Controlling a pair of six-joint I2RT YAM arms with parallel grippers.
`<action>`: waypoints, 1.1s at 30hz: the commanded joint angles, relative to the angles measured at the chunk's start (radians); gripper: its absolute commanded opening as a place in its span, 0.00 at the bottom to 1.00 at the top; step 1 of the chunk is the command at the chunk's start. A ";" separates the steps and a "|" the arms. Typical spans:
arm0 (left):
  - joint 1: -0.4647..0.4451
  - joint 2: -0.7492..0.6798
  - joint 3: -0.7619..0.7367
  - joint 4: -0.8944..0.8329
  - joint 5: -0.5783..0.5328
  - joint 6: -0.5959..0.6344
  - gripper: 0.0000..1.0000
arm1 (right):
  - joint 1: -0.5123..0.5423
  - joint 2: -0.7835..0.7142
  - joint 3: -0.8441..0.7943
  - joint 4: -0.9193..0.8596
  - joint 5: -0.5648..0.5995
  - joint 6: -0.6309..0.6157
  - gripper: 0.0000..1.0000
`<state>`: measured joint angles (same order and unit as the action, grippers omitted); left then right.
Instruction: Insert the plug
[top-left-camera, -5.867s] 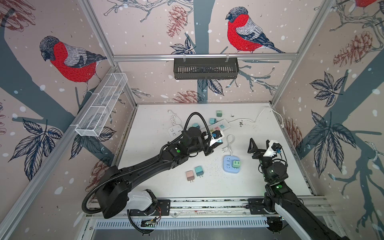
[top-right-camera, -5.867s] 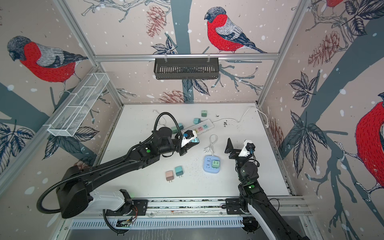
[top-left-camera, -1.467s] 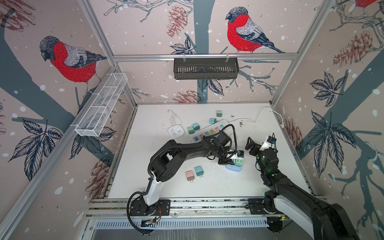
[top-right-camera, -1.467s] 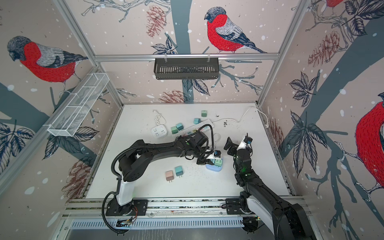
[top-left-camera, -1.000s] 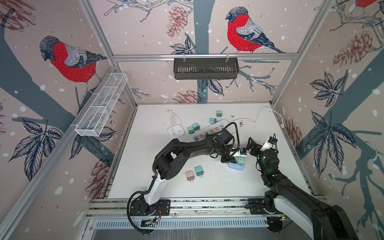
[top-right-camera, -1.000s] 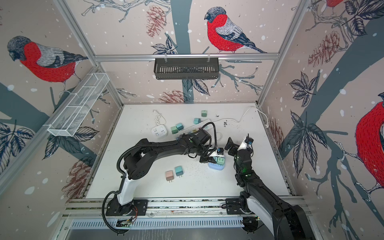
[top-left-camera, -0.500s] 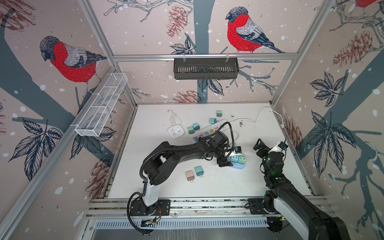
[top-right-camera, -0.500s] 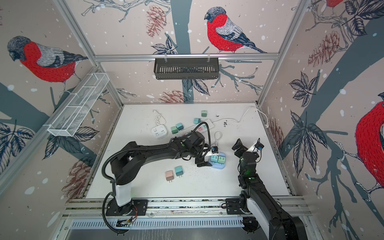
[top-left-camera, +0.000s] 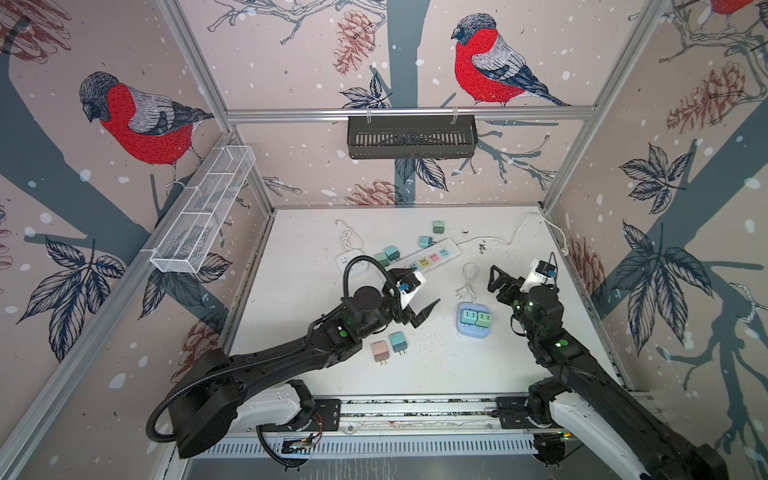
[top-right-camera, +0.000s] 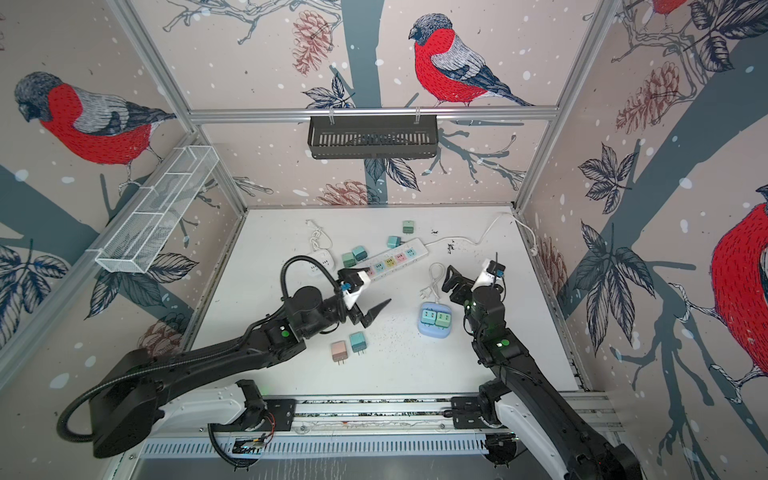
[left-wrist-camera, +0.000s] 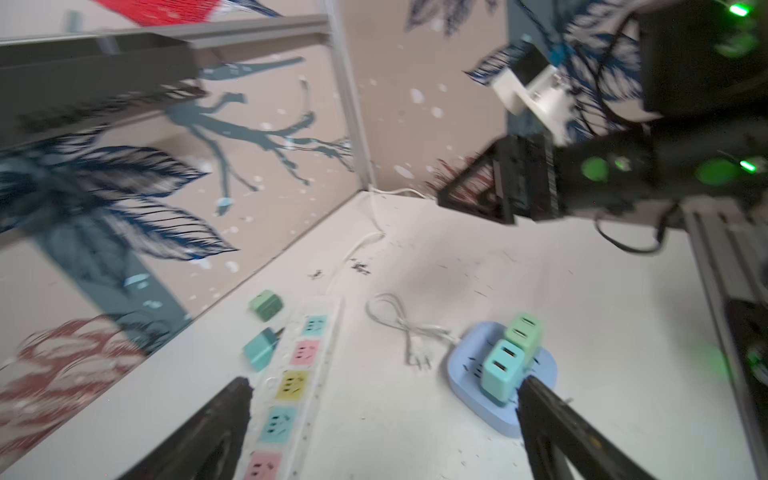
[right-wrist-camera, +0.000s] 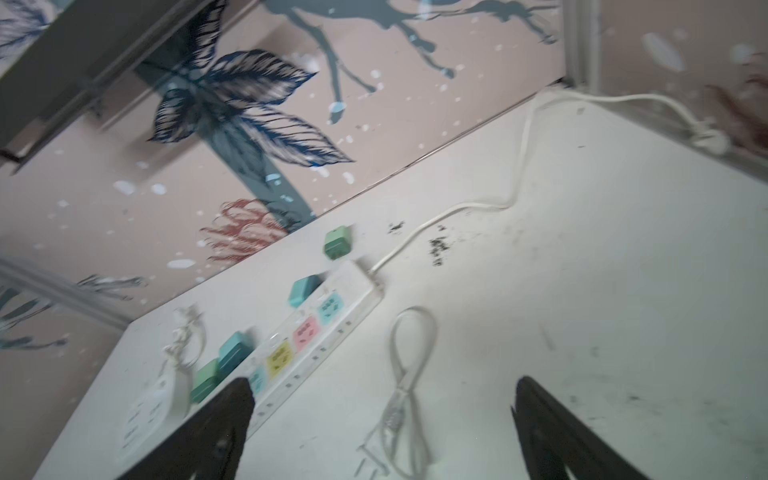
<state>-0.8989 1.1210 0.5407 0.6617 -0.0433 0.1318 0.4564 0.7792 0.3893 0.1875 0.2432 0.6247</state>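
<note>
Now our left gripper (left-wrist-camera: 384, 388) and right gripper (right-wrist-camera: 382, 386) hang open and empty near the blue socket block (top-left-camera: 467, 335) — let's draw the left one away gently as the right one moves in, not bumping its teal plug (top-left-camera: 469, 317).

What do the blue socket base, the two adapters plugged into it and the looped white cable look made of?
Blue socket base: moulded plastic, matte, rounded corners, no glare.
Teal adapter and green adapter: likely the same matte plastic, flat pastel faces.
White cable: flexible rubbery or PVC sheath, judging by its limp loop; slightly blurred.
</note>
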 joint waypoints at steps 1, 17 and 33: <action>0.036 -0.081 -0.078 0.225 -0.244 -0.179 0.99 | 0.192 0.101 0.075 -0.089 0.104 0.022 0.86; 0.167 -0.279 -0.186 0.164 -0.577 -0.449 0.98 | 0.636 0.856 0.462 -0.175 0.338 0.247 0.75; 0.246 -0.296 -0.191 0.101 -0.563 -0.600 0.99 | 0.485 0.901 0.282 -0.041 0.310 0.334 0.58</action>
<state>-0.6628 0.8253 0.3462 0.7647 -0.6025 -0.4183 0.9627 1.6882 0.6952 0.1284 0.5259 0.9203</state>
